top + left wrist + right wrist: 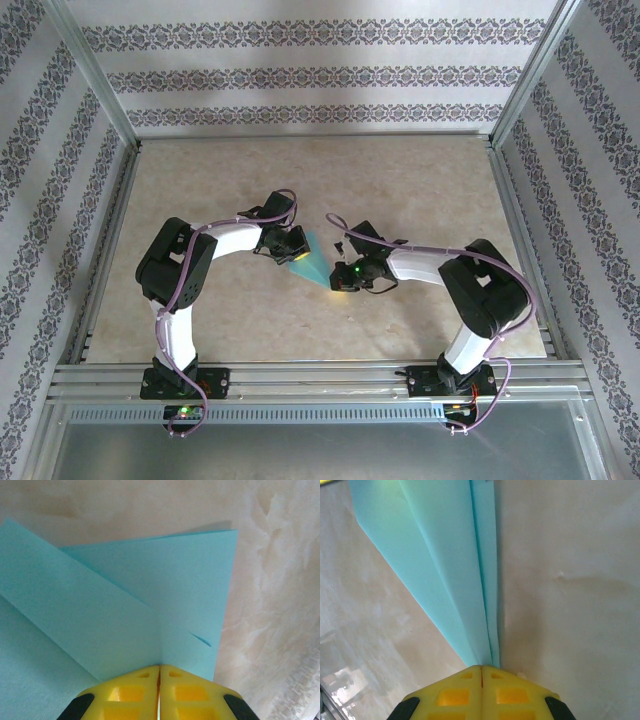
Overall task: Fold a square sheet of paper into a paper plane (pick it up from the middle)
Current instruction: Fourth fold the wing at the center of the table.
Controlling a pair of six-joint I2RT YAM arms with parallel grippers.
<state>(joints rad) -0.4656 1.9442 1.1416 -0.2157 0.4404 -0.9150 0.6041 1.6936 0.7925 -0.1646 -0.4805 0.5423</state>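
**Folded sheet pinched at both ends between the two arms**

The square sheet of paper (314, 262), already creased into a long pointed shape, is found near the middle of the table (420, 190), between the two arms. Its wider end is clamped by the left gripper (160, 672), whose yellow fingers are shut tight on the spot where several folded layers meet. Its narrow tip is pinched by the right gripper (481, 673), with the fingers likewise pressed together on the paper.

This two-ended hold is judged to serve a purpose: the layers are stopped from springing apart and the central crease is pulled straight, so that a further fold can be set. Whether the sheet is lifted clear of the table cannot be told.

Both arms are bent sharply at the elbow, and the forearms are swung inward so that the wrists face each other across the paper.
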